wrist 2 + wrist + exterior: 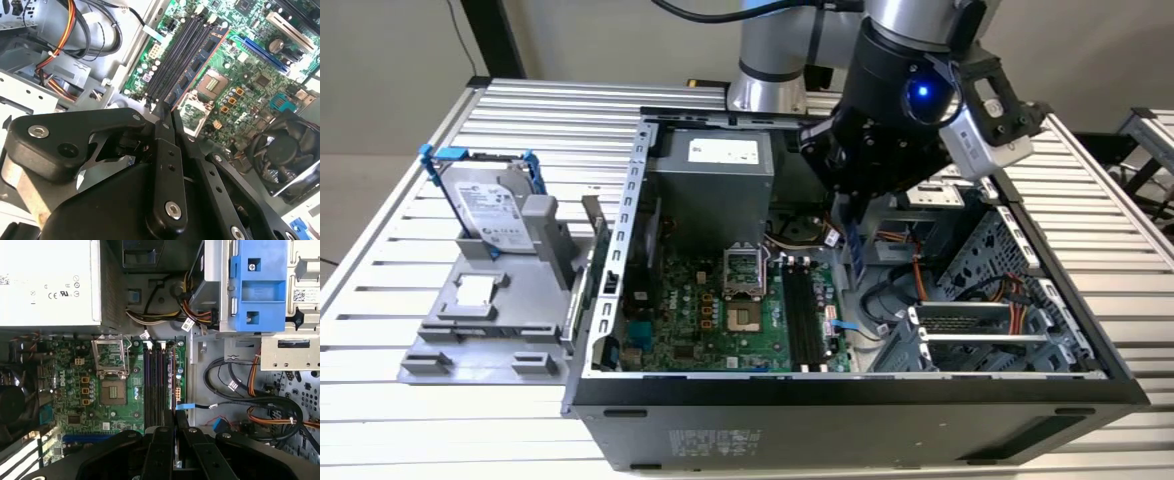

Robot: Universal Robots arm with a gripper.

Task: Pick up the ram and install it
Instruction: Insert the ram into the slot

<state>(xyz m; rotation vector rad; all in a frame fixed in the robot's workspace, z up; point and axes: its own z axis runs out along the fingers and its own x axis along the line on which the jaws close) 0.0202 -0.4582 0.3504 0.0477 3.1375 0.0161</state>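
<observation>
Black gripper (851, 205) fingers are pressed together on the ram (196, 70), a thin dark-blue stick with a row of black chips. The stick runs straight out from the fingertips toward the green motherboard (707, 320).

In the exterior view the arm reaches down into an open computer case (854, 420) on a slatted metal table (427, 430). The ram hangs upright, on edge, above the board and apart from it. It sits at about one o'clock from the long black memory slots (803, 315), which lie bare.

A grey power supply (714, 185) fills the case at eleven o'clock and carries a white label (724, 150) with dark print. Outside the case, at nine o'clock, a silver hard drive (494, 205) in a blue frame stands in a grey holder (480, 320). Its face has a pale printed label.

At three o'clock from the ram, a metal drive cage (987, 330) and loose orange and black cables (921, 285) crowd close. The processor socket (744, 320) lies at nine o'clock from the slots. Open air lies between the stick and the slots.
</observation>
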